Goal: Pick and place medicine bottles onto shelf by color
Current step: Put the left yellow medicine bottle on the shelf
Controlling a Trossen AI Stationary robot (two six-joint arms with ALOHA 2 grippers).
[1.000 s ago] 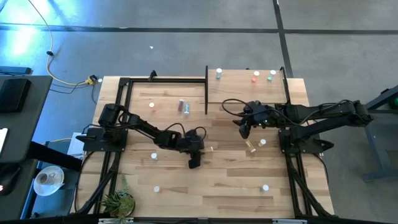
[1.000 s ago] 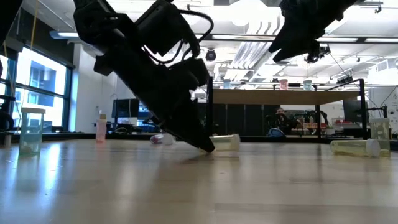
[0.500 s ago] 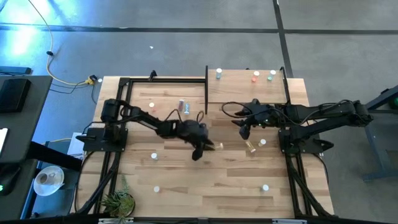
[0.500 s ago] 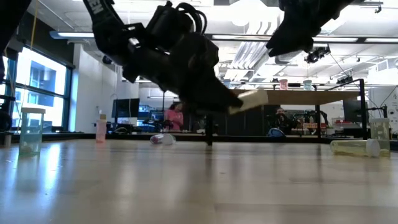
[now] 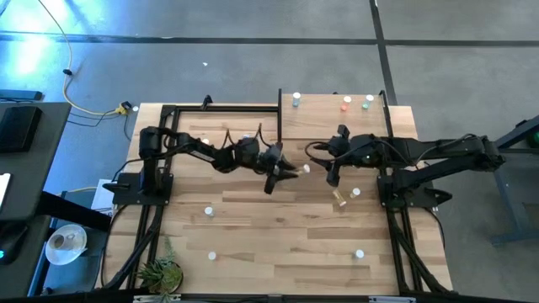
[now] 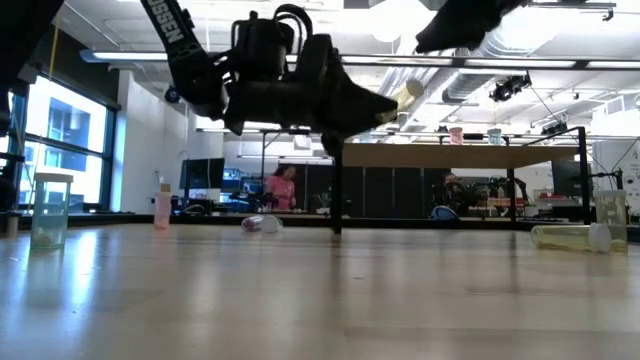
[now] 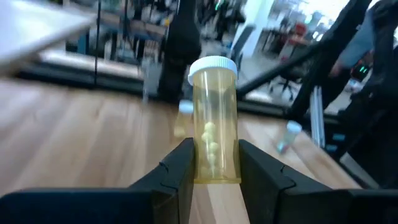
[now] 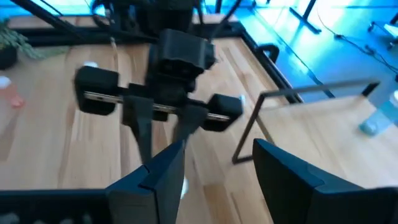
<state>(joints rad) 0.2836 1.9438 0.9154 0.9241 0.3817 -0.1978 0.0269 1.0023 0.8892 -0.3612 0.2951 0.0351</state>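
High view: the left gripper (image 5: pixel 284 171) hangs over the middle of the plank table (image 5: pixel 278 244), fingers pinching a yellow bottle (image 5: pixel 296 170). The right gripper (image 5: pixel 332 175) hovers just beside it, fingers spread around nothing. Three bottles stand on the shelf (image 5: pixel 337 124) at the table's far right corner; another yellow bottle (image 5: pixel 340 199) lies near the right arm's base, and five more white caps dot the table. A potted plant (image 5: pixel 160 271) sits at the near left corner.

Low view: white letters on the left arm (image 6: pixel 175 30) are only partly readable. A pink bottle (image 6: pixel 162 205) stands at the left. Behind lies an office with ceiling lights and a seated person (image 6: pixel 280 187).

Left wrist view: the fingers (image 7: pixel 180 168) clamp the yellow bottle (image 7: pixel 215 121) upright; pale pills show inside.

Right wrist view: its fingers (image 8: pixel 163 174) stand apart, facing the left gripper (image 8: pixel 163 134).
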